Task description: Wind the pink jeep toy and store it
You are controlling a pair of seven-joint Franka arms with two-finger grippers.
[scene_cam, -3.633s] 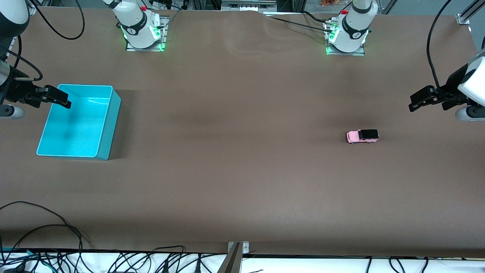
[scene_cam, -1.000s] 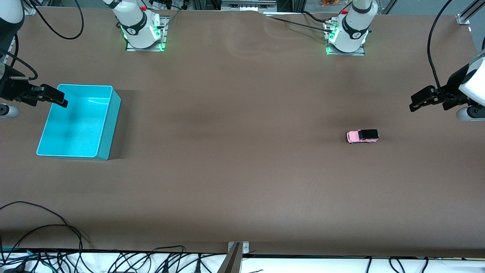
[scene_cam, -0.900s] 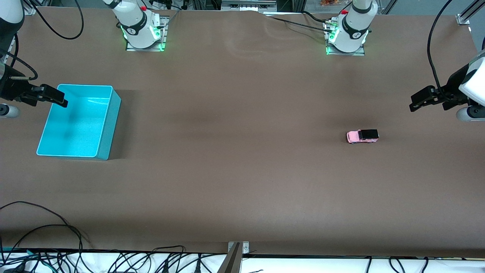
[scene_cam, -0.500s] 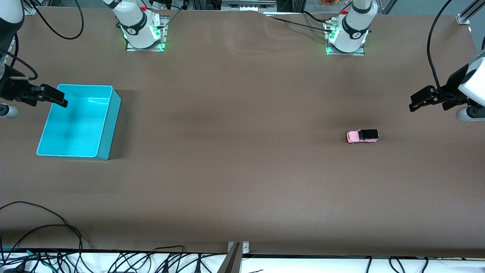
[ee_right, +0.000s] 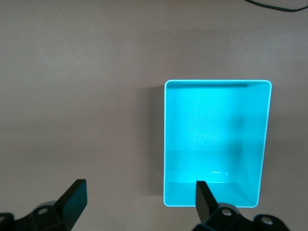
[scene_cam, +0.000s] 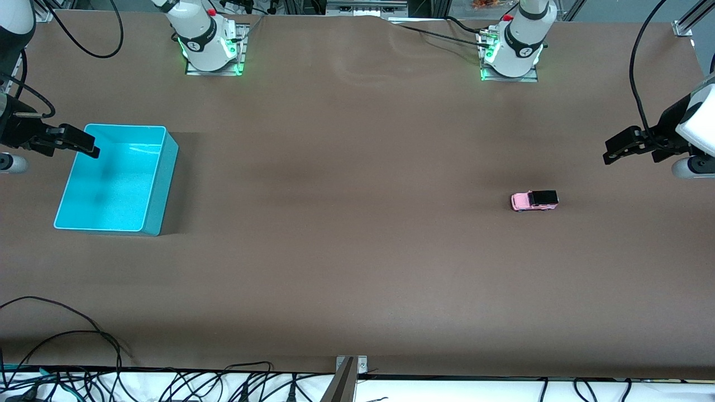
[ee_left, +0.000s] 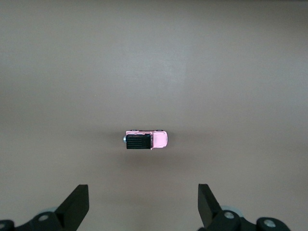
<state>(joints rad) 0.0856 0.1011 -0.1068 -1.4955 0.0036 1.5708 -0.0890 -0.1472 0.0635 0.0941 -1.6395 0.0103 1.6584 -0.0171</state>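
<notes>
The pink jeep toy (scene_cam: 534, 200) sits on its wheels on the brown counter (scene_cam: 357, 223), toward the left arm's end and well apart from the turquoise bin (scene_cam: 153, 184), which stands toward the right arm's end. The toy lies lengthwise along the counter, its pink hood pointing toward the bin and its black roof and rear pointing away from it. Nothing touches it.

The left end effector (scene_cam: 614, 152) hangs in the air over bare counter near the left arm's end, off to the side of the toy and clear of it. In the left wrist view the toy (ee_left: 146, 140) shows between and ahead of the two dark fingers (ee_left: 76, 206), which stand wide apart and hold nothing.

The right end effector (scene_cam: 84, 142) hovers high up by the bin's rim at the side toward the toy. In the right wrist view its fingers (ee_right: 74, 198) are spread wide and empty, with the bin (ee_right: 168, 144) below them; the bin's inside shows only its turquoise floor and walls.
</notes>
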